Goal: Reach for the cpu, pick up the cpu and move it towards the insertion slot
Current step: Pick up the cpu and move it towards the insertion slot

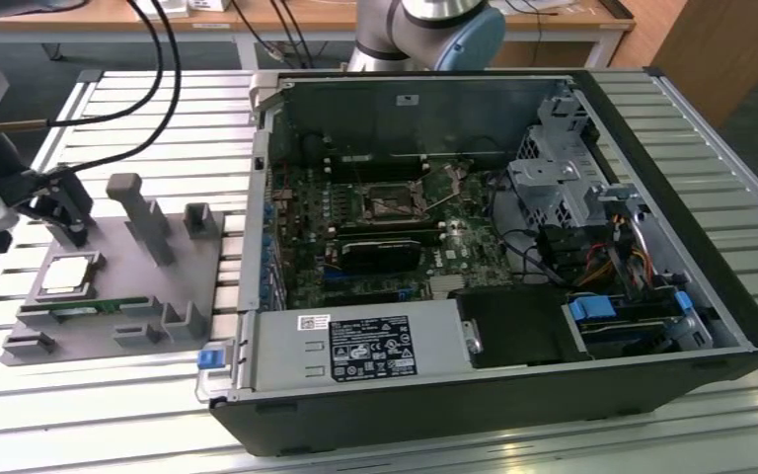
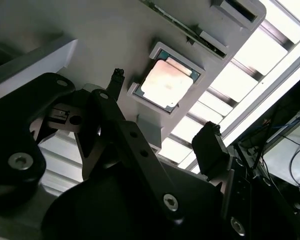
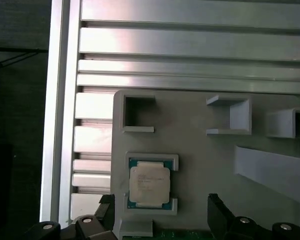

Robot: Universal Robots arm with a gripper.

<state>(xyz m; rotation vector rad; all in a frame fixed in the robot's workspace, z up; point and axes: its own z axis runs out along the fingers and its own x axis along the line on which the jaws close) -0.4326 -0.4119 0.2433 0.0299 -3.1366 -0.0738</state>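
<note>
Pincer: the pincer (image 1: 60, 219) hangs over the grey holder plate (image 1: 142, 286) at the exterior view's left. Its two black fingers are spread wide with nothing between them.
Pincer, close up: in both wrist views the fingers (image 3: 215, 207) stand either side of the cpu, clear of it; the gap between them (image 2: 163, 104) sits just off the chip's edge.
Cpu: the cpu (image 1: 70, 274) lies flat, silver top up, in a shallow square recess of the holder plate, as both wrist views show (image 3: 149, 184) (image 2: 167, 84). It is not lifted.
Memory stick: a thin green memory stick (image 1: 83, 306) lies in the plate just beside the cpu.
Insertion slot: the insertion slot (image 1: 393, 204) is on the motherboard (image 1: 352, 276) inside the open computer case (image 1: 485, 395), well apart from the cpu and with nothing in it.
Surface: plate and case rest on a ribbed aluminium surface (image 1: 90, 395).
Arm: the arm's base (image 1: 432, 30) rises behind the case.
</note>
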